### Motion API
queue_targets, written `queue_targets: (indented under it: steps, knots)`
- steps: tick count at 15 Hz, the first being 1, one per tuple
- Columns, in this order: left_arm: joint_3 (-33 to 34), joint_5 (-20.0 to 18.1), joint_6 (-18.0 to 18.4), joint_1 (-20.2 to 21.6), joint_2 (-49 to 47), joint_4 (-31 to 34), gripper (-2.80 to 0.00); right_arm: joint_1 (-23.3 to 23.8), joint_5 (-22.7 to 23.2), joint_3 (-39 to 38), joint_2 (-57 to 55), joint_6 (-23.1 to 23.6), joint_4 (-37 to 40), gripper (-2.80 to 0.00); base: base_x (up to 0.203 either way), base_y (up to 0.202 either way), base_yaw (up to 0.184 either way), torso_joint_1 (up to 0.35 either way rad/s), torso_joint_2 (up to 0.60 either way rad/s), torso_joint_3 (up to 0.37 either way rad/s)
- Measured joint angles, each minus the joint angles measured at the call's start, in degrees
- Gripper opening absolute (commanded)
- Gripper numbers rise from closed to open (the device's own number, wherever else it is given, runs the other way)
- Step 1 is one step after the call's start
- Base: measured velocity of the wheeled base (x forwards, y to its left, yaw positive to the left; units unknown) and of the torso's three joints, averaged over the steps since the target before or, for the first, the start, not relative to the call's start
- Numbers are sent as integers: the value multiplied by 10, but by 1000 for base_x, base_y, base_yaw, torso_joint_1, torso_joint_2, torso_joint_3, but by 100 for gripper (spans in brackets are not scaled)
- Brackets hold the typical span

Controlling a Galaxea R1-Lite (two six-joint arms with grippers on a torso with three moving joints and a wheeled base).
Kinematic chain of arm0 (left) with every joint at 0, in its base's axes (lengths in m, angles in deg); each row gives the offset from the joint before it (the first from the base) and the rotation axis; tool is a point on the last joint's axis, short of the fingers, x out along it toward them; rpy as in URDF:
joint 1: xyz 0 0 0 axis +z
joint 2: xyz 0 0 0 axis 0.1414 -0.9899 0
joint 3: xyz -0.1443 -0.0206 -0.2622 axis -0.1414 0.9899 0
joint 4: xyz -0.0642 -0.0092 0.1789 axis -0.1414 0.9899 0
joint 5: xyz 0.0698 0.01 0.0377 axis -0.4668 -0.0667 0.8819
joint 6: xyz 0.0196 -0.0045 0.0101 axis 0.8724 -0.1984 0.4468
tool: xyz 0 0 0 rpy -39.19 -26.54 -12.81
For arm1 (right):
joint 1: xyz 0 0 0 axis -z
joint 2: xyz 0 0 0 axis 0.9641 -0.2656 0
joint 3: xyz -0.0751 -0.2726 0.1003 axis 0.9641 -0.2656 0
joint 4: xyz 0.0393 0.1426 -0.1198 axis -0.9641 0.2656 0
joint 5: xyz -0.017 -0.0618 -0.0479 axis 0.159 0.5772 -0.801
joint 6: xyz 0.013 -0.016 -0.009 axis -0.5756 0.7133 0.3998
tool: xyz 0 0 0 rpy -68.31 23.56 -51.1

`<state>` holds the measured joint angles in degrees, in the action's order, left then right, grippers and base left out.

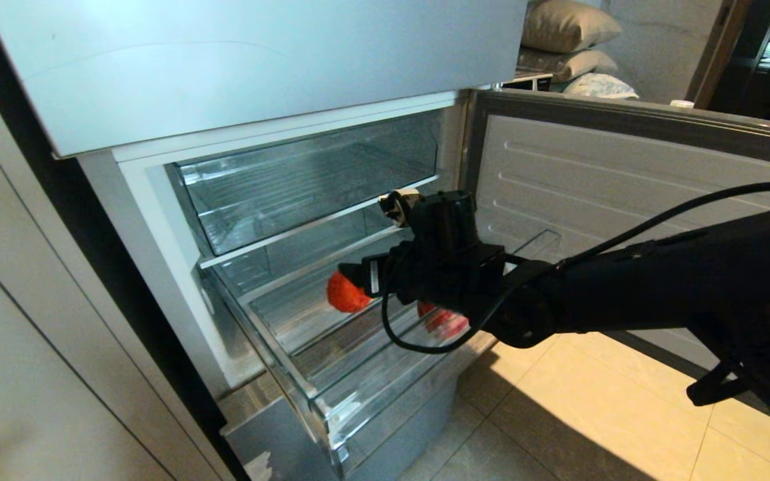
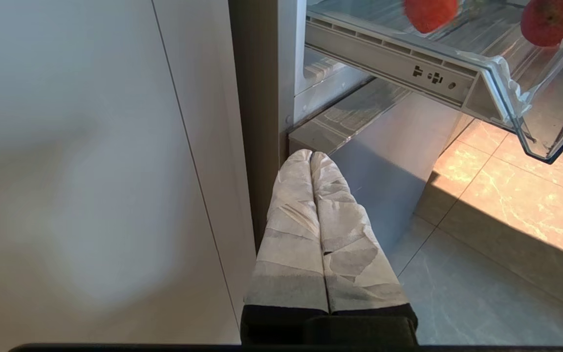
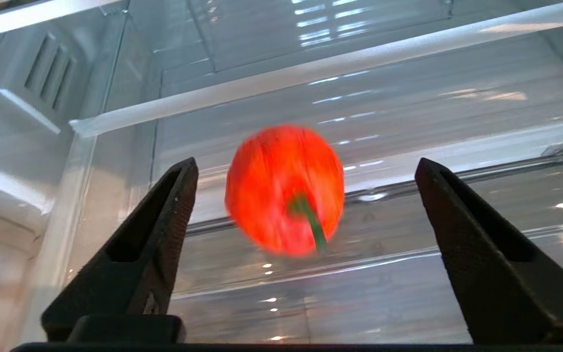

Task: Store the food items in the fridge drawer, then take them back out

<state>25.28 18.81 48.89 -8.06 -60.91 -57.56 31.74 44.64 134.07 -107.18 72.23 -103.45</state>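
Right gripper (image 3: 306,205) spread wide over clear ribbed plastic fridge drawer (image 1: 331,401), small round glossy red fruit (image 3: 285,188) loose straight ahead between the fingers, touching neither, green stem toward the tool; left gripper (image 2: 318,190) closed, parked low, farther away.

Red fruit (image 3: 285,189) apart between the wide-spread right pincer (image 3: 306,171) fingers.

Home kitchen, open fridge (image 1: 278,87), tiled floor (image 1: 612,414), stacked pillows (image 1: 569,27) beyond
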Motion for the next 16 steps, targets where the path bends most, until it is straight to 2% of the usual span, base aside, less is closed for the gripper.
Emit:
queue_targets:
  steps: [3,4,9,16]
  knots:
    - [0,0,0,0,0,0,-280,-1,-8,3,9,1,2,0,0,0,0,0,0,0]
    - [0,0,0,0,0,0,-280,-4,-11,3,20,1,11,-280,0,0,0,0,0,0]
    - [0,0,0,0,0,0,-280,-30,-34,-54,121,1,56,-280,0,0,0,0,0,0]
    - [0,0,0,0,0,0,-280,-88,-74,-249,332,-5,142,-280,0,0,0,0,0,0]
